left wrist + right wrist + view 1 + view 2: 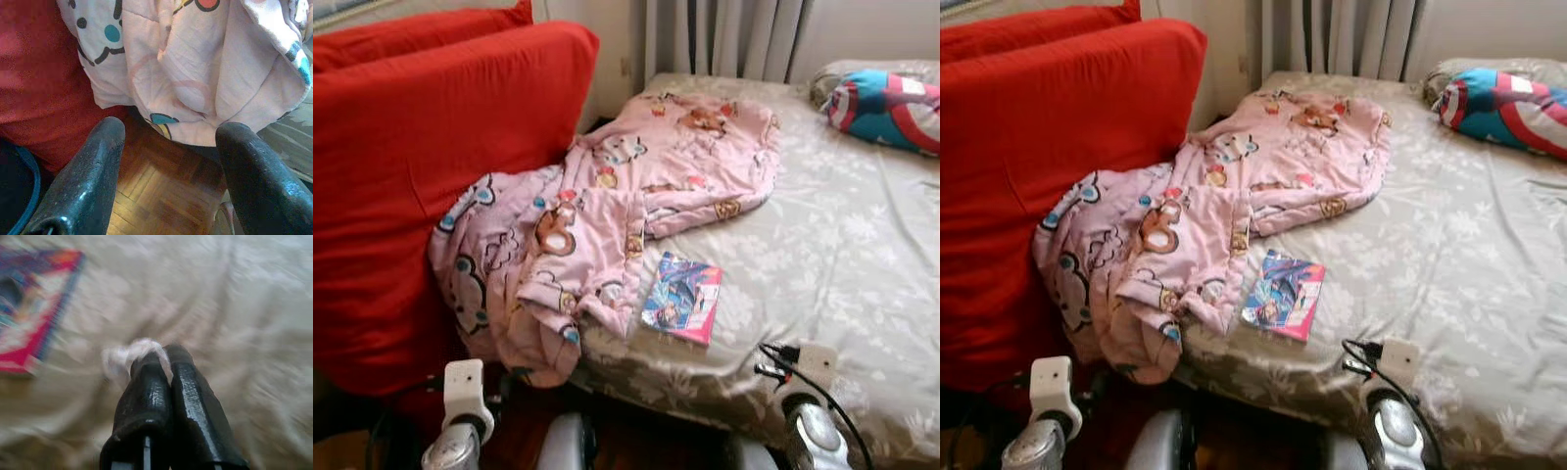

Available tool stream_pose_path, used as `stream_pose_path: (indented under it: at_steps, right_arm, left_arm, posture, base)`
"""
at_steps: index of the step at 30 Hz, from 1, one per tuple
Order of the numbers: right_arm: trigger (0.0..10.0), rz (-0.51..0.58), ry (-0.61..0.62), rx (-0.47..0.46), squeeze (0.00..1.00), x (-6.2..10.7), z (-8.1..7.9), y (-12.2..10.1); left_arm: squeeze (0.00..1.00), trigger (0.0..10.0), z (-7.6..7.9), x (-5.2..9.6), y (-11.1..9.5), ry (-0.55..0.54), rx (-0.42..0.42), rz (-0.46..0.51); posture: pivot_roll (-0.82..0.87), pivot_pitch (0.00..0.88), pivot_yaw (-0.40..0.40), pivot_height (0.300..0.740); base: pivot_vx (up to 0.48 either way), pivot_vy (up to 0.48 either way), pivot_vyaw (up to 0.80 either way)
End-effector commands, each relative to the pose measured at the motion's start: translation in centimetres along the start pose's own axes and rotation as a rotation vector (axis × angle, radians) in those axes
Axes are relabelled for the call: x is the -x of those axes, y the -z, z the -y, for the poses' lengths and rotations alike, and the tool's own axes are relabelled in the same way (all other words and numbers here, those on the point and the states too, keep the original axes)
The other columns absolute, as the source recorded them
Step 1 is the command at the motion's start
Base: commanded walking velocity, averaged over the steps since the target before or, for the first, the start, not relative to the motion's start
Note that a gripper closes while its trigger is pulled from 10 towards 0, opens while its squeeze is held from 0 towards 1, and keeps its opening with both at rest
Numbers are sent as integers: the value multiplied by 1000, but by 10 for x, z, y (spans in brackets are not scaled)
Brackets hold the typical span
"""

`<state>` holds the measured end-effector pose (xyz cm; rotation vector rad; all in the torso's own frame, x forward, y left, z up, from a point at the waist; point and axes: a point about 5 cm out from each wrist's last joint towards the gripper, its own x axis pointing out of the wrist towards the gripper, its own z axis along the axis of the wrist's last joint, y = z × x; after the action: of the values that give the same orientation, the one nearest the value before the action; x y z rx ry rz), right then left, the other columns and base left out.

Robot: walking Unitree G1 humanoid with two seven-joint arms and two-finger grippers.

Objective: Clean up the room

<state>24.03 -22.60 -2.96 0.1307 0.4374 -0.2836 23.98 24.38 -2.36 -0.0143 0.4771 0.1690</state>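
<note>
A pink cartoon-print blanket (607, 215) lies crumpled across the bed's near left corner and hangs over its edge. Next to it on the sheet lies a colourful spiral notebook (682, 297). My left gripper (168, 129) is open, low by the bed's corner, with the blanket's hanging hem (205, 83) just beyond its fingertips. My right gripper (164, 355) hovers over the bed sheet, shut on a small white scrap (137, 352) at its fingertips, with the notebook (29, 328) off to one side. That view is blurred.
Large red cushions (421, 166) stand against the bed's left side. A blue, red and white pillow (886, 108) lies at the bed's far right. The patterned beige sheet (842, 255) is bare on the right. Wooden parquet floor (161, 196) shows below the blanket.
</note>
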Motion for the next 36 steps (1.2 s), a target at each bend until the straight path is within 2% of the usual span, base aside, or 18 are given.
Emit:
stream_pose_path:
  at_steps: [1,5,9,10,14,15,18,22,25,26,32,33,36]
  right_arm:
    - [10000,-9,50,-6,0,2,10,3]
    - [10000,52,47,-4,0,1,11,-6]
    - [10000,47,18,14,0,-1,8,-8]
    - [10000,2,6,27,0,-1,9,-3]
    - [10000,-17,5,30,0,0,11,-1]
    - [10000,-90,34,23,0,3,16,9]
    - [10000,-147,59,3,0,5,16,19]
    - [10000,-182,56,8,0,8,13,25]
    - [10000,-265,10,61,0,14,11,39]
    - [10000,-265,10,61,0,14,11,39]
    - [10000,-341,56,79,0,23,32,50]
    - [10000,-353,74,79,0,26,40,53]
    - [10000,-375,100,70,0,32,47,59]
  left_arm:
    - [0,10000,0,0,6,3,-19,-46]
    - [0,10000,-6,0,6,-13,-9,-56]
    - [0,10000,-11,2,10,-29,-8,-79]
    - [0,10000,-17,7,20,-49,5,-124]
    - [0,10000,-17,8,24,-54,11,-137]
    - [0,10000,-20,15,36,-58,27,-188]
    - [0,10000,-26,23,49,-52,21,-247]
    - [0,10000,-33,27,53,-61,21,-279]
    - [0,10000,-15,22,54,-51,31,-300]
    - [0,10000,-15,22,54,-51,31,-300]
    - [0,10000,3,23,62,-33,47,-336]
    - [0,10000,7,24,65,-33,56,-349]
    - [0,10000,11,27,70,-27,50,-372]
  posture:
    - [51,0,11,598]
    - [45,0,-23,602]
    - [44,0,-36,616]
    - [71,0,-33,626]
    - [77,0,-30,631]
    - [81,0,3,641]
    - [58,0,9,661]
    - [60,0,6,676]
    - [60,0,-12,701]
    - [60,0,-12,701]
    - [50,0,-31,736]
    - [51,0,-36,740]
    - [62,0,-36,740]
  base:
    - [0,0,0]
    - [0,0,0]
    - [0,0,0]
    - [0,0,0]
    - [0,0,0]
    - [0,0,0]
    - [0,0,0]
    - [0,0,0]
    - [0,0,0]
    - [0,0,0]
    - [0,0,0]
    - [0,0,0]
    - [0,0,0]
